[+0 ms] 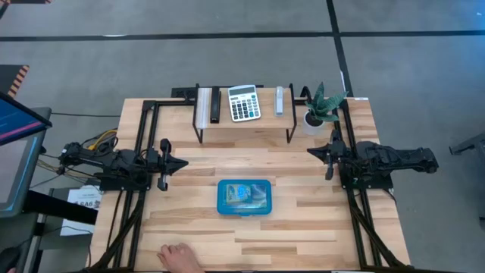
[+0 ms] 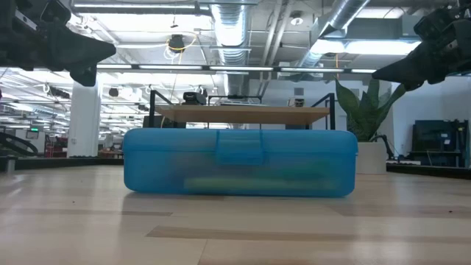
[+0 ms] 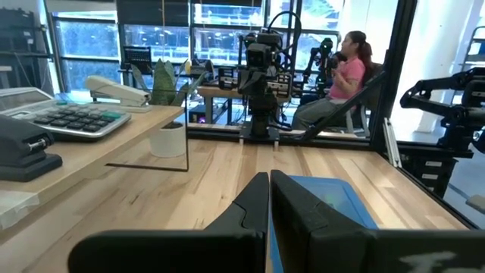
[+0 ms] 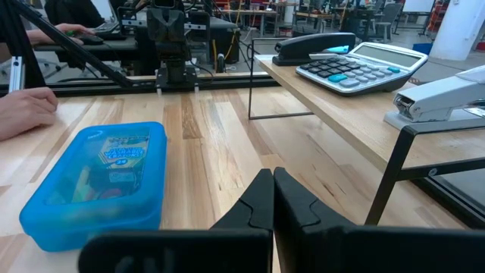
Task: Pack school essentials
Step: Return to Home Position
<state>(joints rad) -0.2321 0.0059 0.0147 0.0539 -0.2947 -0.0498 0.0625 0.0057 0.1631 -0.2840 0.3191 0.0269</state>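
Note:
A blue translucent plastic case [image 1: 243,197] lies closed and flat on the table's middle, near the front; it also shows in the low view [image 2: 239,163] and the right wrist view [image 4: 98,182]. Stationery shows dimly through its lid, including a crayon box label [image 4: 121,155]. My left gripper [image 1: 184,163] hovers shut at the table's left, pointing right. My right gripper [image 1: 311,152] hovers shut at the table's right, pointing left. Both stand well clear of the case.
A raised wooden shelf [image 1: 244,121] at the far edge carries a grey calculator [image 1: 244,102], a black stapler [image 1: 214,105] and a white stapler [image 1: 280,100]. A potted plant [image 1: 318,110] stands at the far right. A person's hand [image 1: 178,256] rests on the near edge.

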